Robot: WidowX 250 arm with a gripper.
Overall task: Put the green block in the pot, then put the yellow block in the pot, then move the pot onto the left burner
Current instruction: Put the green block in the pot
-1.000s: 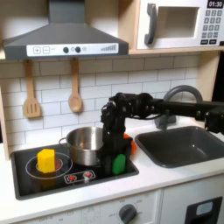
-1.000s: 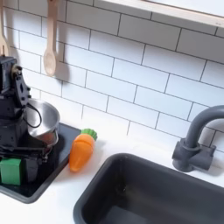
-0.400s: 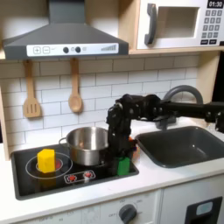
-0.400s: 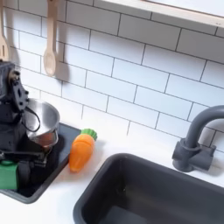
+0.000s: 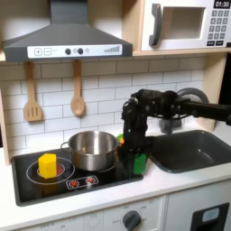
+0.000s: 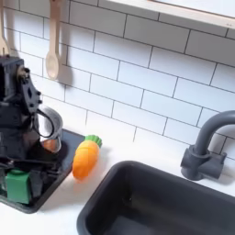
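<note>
- Two cubes sit on either side of the pot in the first exterior view. The yellow block stands square on the burner left of the pot, well apart from it.
- The pot is upright, mouth up, at the back of the stovetop. In the second exterior view the arm hides most of it.
- The green block is just right of the pot, low over the stovetop's corner, pinched in the gripper. A cube, it has no long axis; its faces look level.
- The gripper's fingers are dark and partly hidden by the block.
- A carrot lies right of the pot on the counter, leafy end toward the wall.
</note>
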